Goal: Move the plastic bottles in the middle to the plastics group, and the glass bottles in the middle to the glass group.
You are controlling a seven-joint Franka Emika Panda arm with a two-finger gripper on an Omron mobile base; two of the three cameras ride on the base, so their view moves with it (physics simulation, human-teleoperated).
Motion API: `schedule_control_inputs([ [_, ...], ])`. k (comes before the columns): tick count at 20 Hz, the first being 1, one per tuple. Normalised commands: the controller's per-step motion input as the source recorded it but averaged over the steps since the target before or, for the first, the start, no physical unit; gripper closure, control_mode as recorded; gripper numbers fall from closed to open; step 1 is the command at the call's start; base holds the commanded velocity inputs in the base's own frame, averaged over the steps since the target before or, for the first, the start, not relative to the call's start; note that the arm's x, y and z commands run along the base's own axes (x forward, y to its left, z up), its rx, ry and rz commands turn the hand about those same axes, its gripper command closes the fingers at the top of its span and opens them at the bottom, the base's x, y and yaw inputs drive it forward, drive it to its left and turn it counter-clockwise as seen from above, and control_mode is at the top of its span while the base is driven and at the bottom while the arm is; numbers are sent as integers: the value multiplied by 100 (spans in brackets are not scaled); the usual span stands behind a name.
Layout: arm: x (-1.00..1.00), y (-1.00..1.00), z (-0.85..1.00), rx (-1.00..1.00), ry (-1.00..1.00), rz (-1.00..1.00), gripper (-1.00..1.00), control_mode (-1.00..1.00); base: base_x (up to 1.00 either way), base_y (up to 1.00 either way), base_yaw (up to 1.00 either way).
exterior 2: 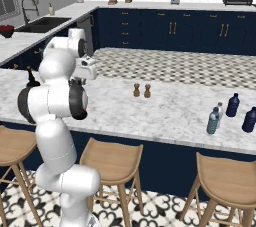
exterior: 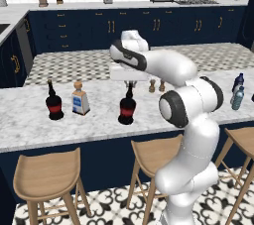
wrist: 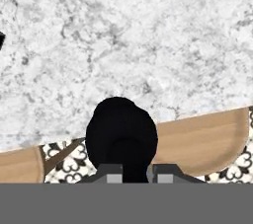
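Note:
My gripper [exterior: 130,84] is shut on the thin neck of a black round-bodied glass bottle [exterior: 127,107] with a red band, at the middle of the marble counter near its front edge. In the hand view the gripper [wrist: 136,171] looks straight down on that bottle's black body [wrist: 122,131]. To the left stand its twin black bottle [exterior: 54,103] and a squat clear square bottle [exterior: 80,100] with a blue label. Far right, a teal plastic bottle [exterior: 238,98] [exterior 2: 213,121] and a pale one [exterior 2: 220,110] stand by a navy bottle [exterior: 239,81] [exterior 2: 232,105].
Two tiny brown shakers [exterior: 152,86] [exterior 2: 136,90] stand mid-counter behind the held bottle. A second navy bottle [exterior 2: 249,119] is at the right edge. Wooden stools [exterior: 47,175] line the counter's front. Bare marble [exterior: 99,115] lies between the held bottle and the square bottle.

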Motion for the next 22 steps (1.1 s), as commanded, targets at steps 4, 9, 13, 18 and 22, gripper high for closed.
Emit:
schedule_control_inputs([
  [4, 31, 100, 9, 0, 0, 17, 100, -100, 0, 0, 0],
  [9, 42, 99, -3, 0, -2, 17, 100, -100, 0, 0, 0],
  [13, 52, 73, -5, 0, -12, 13, 100, -100, 0, 0, 0],
  [18, 47, 58, -28, 0, -6, 10, 100, -100, 0, 0, 0],
  [22, 26, 43, -49, 0, 0, 10, 100, -100, 0, 0, 0],
])
